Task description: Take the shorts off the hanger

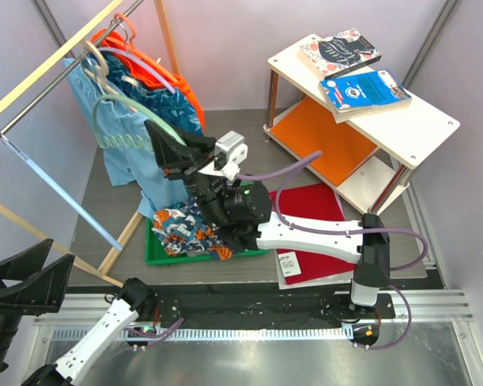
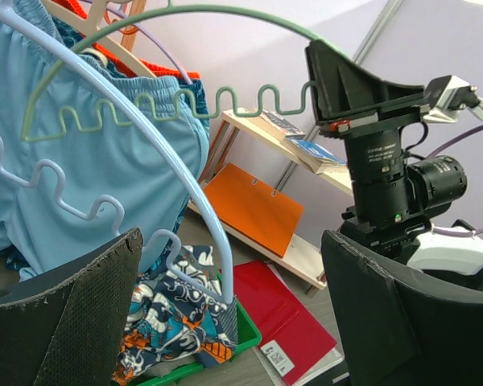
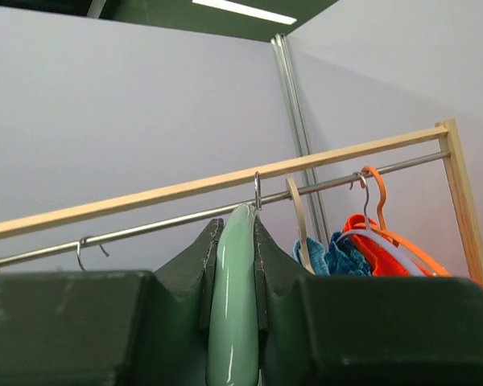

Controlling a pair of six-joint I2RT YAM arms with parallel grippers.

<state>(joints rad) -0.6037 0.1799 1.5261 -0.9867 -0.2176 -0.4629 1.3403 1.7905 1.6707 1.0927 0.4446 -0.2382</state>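
At the near-left corner of the counter [image 1: 97, 217] we are holding the left claw [image 2: 232, 241] wide open. Nothing is sitting between its pads, and it is well apart from any cloth. Toward the far-left corner the light blue shorts [image 1: 117, 137] are hanging from a pale hanger on the rail [image 3: 185, 215], crowded beside an orange garment [image 1: 193, 100]. Just right of them we are gripping the green hanger [image 3: 232, 346] with the right claw [image 3: 236, 229], its pads closed tight on the hanger's shoulder. That hanger is looking bare to us, and its hook is sitting over the rail. The floral shorts [image 1: 185, 229] are lying bunched in the green tray [image 1: 157, 256] near the middle of the counter.

We are seeing these risks. Pulling the hanger sideways before lifting its hook clear is likely to drag the rack or tangle the neighbouring hangers. The thin hanger may twist between the pads. The blue shorts may get knocked loose and miss the tray.
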